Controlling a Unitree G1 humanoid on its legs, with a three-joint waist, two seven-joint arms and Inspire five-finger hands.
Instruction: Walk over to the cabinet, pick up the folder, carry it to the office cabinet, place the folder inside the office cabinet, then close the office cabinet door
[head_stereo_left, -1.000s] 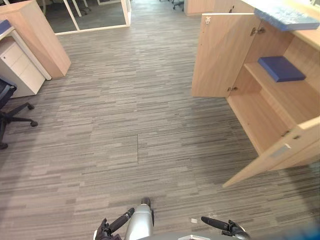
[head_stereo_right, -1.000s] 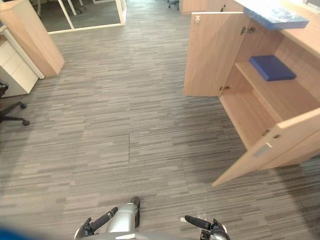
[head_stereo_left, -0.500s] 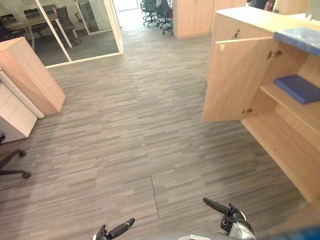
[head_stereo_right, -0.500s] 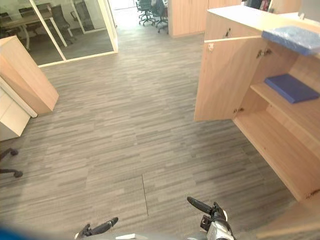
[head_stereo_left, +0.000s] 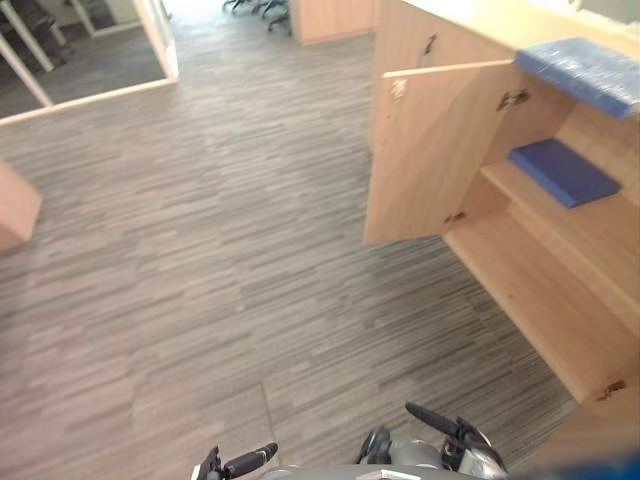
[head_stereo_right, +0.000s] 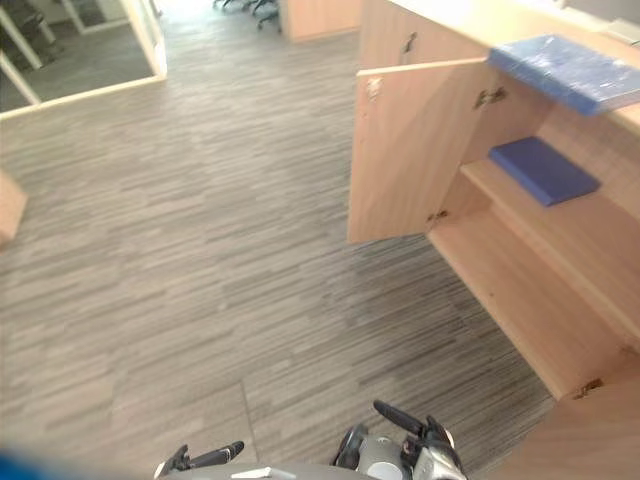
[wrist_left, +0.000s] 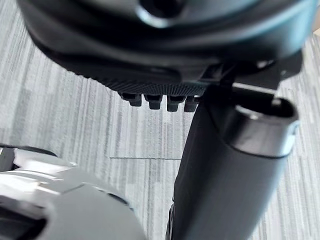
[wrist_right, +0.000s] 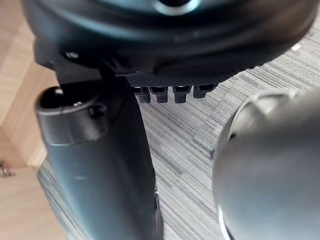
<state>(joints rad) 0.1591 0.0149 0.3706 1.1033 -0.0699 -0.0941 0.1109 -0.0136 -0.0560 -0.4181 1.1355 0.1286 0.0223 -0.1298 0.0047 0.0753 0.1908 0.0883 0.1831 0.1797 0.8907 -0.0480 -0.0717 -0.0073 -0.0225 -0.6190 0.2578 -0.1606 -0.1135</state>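
Both hands, left (head_stereo_left: 240, 462) and right (head_stereo_left: 440, 420), hang empty with fingers straight. The blue folder (head_stereo_left: 585, 72) lies atop the open cabinet (head_stereo_left: 430, 150) at 2 o'clock, above a darker folder (head_stereo_left: 562, 170) on the shelf. It looks light, stiff and slick-wrapped, so it is best pinched at its near edge.

L hand (wrist_left: 165, 45), R hand (wrist_right: 170, 50) blk, prob. textured.

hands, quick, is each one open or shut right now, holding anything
left hand: open, fingers relaxed, holding nothing.
right hand: open, fingers relaxed, holding nothing.
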